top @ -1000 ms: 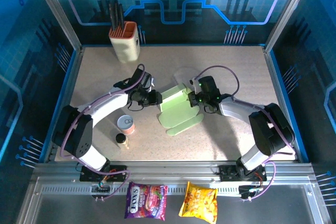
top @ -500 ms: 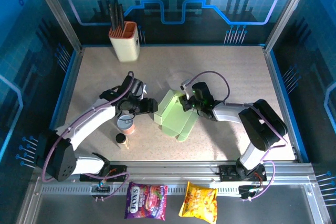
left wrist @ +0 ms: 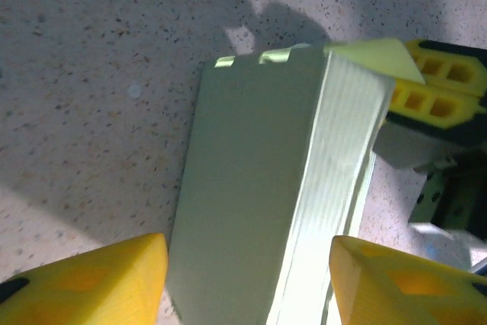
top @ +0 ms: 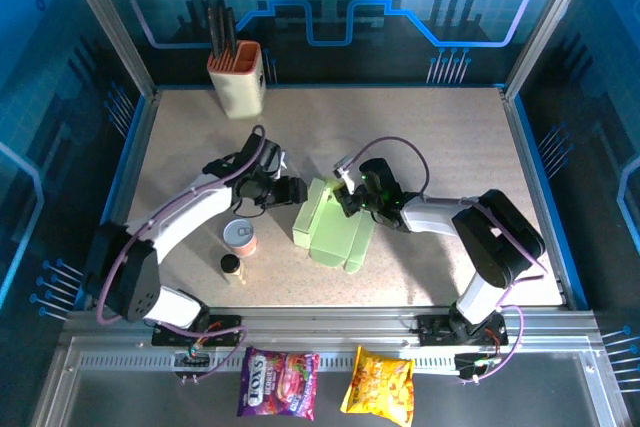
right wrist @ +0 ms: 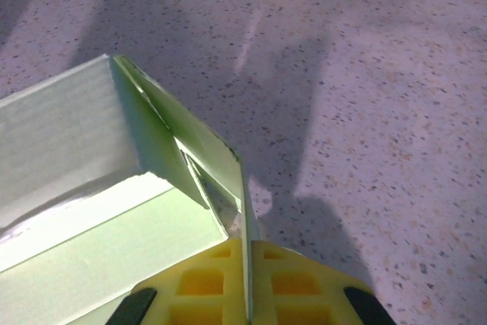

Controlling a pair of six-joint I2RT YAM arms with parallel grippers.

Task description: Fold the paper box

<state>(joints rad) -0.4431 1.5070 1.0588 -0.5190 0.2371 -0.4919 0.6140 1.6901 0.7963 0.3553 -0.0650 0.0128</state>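
You are looking at one word that can be read. In the top view, the purple bag [top: 278, 383] lying on the front ledge [top: 120, 387] is showing "FOX'S" in white letters across its upper part. Smaller print under that word is coming out too fine to make out. The yellow bag [top: 379, 383] just beside it is carrying print as well, but you are getting only blurred shapes there. The can [top: 240, 238] on the table is showing a label too small to read.
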